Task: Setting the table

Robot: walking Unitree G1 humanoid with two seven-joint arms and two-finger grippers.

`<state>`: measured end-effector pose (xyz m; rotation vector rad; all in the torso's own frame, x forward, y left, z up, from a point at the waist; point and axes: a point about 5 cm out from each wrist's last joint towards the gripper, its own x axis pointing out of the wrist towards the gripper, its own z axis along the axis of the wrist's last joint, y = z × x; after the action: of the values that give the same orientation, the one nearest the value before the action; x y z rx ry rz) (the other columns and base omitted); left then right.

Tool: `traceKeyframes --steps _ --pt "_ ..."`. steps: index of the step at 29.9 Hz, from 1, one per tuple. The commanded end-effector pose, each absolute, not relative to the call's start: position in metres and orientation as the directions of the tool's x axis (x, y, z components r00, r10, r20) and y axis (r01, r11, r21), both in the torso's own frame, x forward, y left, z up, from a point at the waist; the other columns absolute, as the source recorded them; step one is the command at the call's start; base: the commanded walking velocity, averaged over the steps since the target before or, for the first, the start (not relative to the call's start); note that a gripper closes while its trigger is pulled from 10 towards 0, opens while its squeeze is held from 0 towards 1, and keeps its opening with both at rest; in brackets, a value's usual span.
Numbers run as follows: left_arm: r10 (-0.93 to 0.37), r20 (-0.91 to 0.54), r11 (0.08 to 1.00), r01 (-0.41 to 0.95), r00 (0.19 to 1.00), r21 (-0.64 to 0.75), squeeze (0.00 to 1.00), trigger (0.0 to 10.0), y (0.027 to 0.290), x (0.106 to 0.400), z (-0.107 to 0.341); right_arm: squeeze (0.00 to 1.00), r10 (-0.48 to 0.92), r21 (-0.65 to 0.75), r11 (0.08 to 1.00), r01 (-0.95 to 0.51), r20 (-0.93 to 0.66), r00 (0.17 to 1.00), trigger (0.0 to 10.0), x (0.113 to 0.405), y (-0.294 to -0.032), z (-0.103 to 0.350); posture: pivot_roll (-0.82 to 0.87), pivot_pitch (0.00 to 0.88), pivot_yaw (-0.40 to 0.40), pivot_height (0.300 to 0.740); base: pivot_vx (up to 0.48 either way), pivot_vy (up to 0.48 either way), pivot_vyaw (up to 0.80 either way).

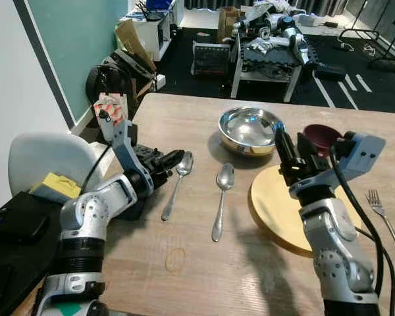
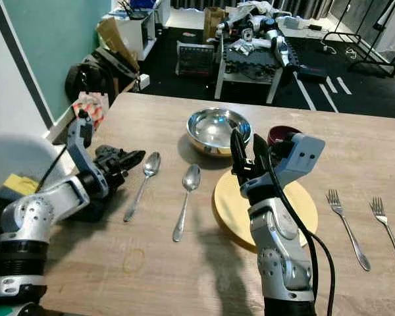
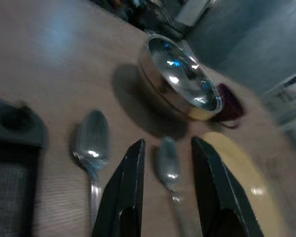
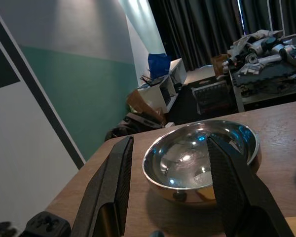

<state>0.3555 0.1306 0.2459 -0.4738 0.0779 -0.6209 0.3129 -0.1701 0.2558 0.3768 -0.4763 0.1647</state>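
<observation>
Right now I have both arms up over the wooden table, and the layout tells me the setting is half done: a round yellow plate sits in front of me with the steel bowl just beyond it rather than on it, and a dark red cup beside the bowl. Two spoons lie side by side to the plate's left, two forks to its right, so the cutlery looks parked for sorting, I'd say.

My right gripper hangs above the plate's far edge, aimed at the bowl; its fingers are spread wide, though much less wide than the bowl, holding nothing and touching nothing. I judge the bowl is the next pick, to go onto the plate.

My left gripper hovers low over the table near the spoons, fingers parted and empty, the nearer-to-plate spoon lying between them in its wrist view
</observation>
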Motion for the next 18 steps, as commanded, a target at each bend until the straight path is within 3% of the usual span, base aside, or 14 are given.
traceKeyframes --steps 1,2,3,6,7,9,10,12,18 --pt "-0.550 0.049 0.792 0.539 0.834 -0.285 0.00 10.0 0.132 0.349 0.248 0.00 0.071 0.312 0.917 -0.248 0.484 0.872 10.0 0.310 -0.170 0.258 0.12 0.110 0.076 0.740 0.000 0.000 0.00" --pt "-0.535 0.045 0.828 0.534 0.844 -0.174 0.00 10.0 0.133 0.346 0.251 0.00 0.073 0.308 0.919 -0.248 0.484 0.872 10.0 0.310 -0.169 0.258 0.12 0.110 0.076 0.740 0.000 0.000 0.00" --pt "-0.535 0.045 0.828 0.534 0.844 -0.174 0.00 10.0 0.133 0.346 0.251 0.00 0.073 0.308 0.919 -0.248 0.484 0.872 10.0 0.310 -0.169 0.258 0.12 0.110 0.076 0.740 0.000 0.000 0.00" --pt "-0.513 0.052 0.856 0.507 0.857 0.102 0.00 10.0 0.133 0.339 0.263 0.00 0.076 0.280 0.931 -0.235 0.480 0.874 10.0 0.310 -0.169 0.258 0.12 0.111 0.073 0.740 0.000 0.000 0.00" --pt "-0.513 0.052 0.856 0.507 0.857 0.102 0.00 10.0 0.133 0.339 0.263 0.00 0.076 0.280 0.931 -0.235 0.480 0.874 10.0 0.310 -0.169 0.258 0.12 0.111 0.073 0.740 0.000 0.000 0.00" --pt "-0.517 0.059 0.830 0.483 0.854 0.277 0.00 10.0 0.133 0.335 0.270 0.00 0.072 0.261 0.940 -0.219 0.478 0.875 10.0 0.311 -0.168 0.256 0.12 0.112 0.072 0.740 0.000 0.000 0.00" --pt "-0.517 0.059 0.830 0.483 0.854 0.277 0.00 10.0 0.133 0.335 0.270 0.00 0.072 0.261 0.940 -0.219 0.478 0.875 10.0 0.311 -0.168 0.256 0.12 0.112 0.072 0.740 0.000 0.000 0.00" --pt "-0.527 0.056 0.785 0.461 0.848 0.413 0.00 10.0 0.131 0.328 0.275 0.00 0.057 0.222 0.958 -0.180 0.468 0.882 10.0 0.311 -0.167 0.252 0.12 0.114 0.075 0.740 0.000 0.000 0.00" --pt "-0.532 0.062 0.771 0.452 0.845 0.449 0.00 10.0 0.130 0.313 0.272 0.00 0.015 0.160 0.983 -0.095 0.445 0.896 10.0 0.305 -0.170 0.242 0.12 0.118 0.076 0.740 0.000 0.000 0.00"
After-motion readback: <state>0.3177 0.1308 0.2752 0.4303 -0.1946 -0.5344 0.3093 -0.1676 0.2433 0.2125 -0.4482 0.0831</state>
